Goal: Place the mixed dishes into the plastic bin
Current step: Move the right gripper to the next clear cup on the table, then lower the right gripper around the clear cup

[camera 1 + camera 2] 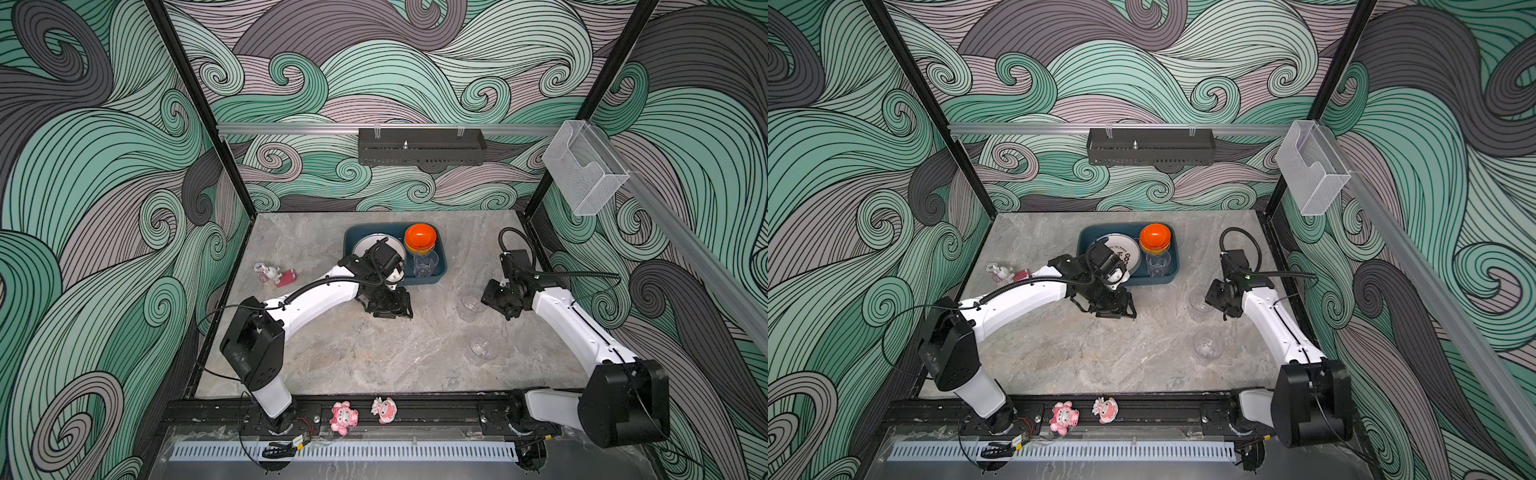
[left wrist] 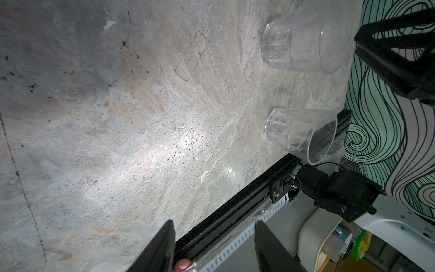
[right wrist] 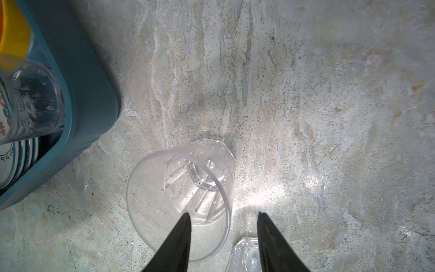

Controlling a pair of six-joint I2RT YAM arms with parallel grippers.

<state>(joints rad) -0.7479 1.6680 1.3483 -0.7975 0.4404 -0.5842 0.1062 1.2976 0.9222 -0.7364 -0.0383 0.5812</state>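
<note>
Dishes were nearly all packed. At left, the left gripper hung just in front of the bin, jaws partly apart and empty. Inside the bin lay plates, stacked bowls with an orange one on top, and a glass. To the right, a far glass and a near glass stood upright on the table. The right gripper hovered at the far glass, jaws partly open, one finger over its mouth, gripping nothing. The step looked like picking up that glass. Next the gripper would need to lower, pinch the wall and carry it to the bin.
</note>
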